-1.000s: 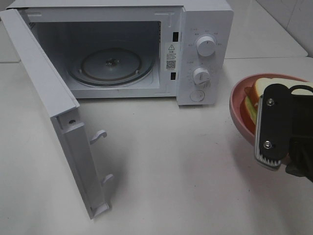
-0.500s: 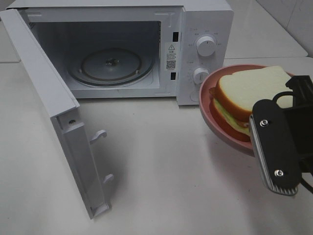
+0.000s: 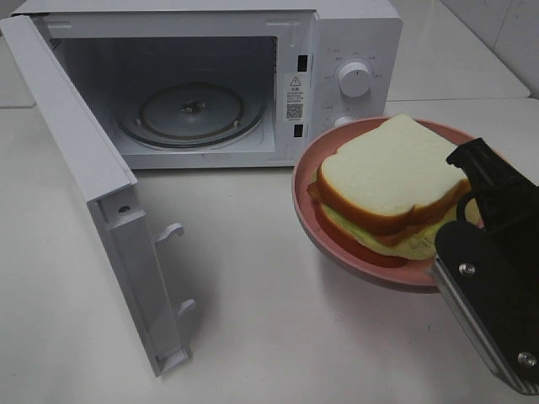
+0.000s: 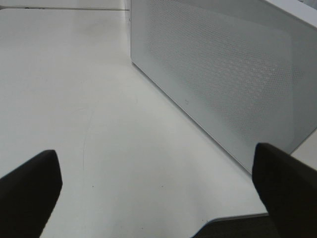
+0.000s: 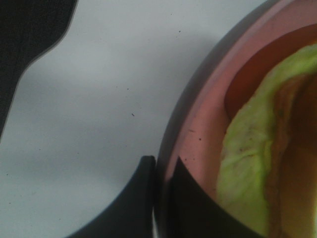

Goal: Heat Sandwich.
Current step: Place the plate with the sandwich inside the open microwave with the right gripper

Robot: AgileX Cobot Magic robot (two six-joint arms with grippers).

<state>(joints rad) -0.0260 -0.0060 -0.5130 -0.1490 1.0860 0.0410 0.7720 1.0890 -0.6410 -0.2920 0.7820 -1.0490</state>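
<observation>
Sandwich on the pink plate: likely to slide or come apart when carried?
The sandwich sits loose and fills most of the plate, so it would probably slide if the plate tilts. Lettuce pokes out between the slices; layers may shift. The right gripper pinches just one rim edge, so tipping seems likely.

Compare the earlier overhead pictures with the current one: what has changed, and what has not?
The right gripper, shut on the pink plate's rim, carried the plate and sandwich leftward, toward the open microwave. The microwave and its open door stayed put.
</observation>
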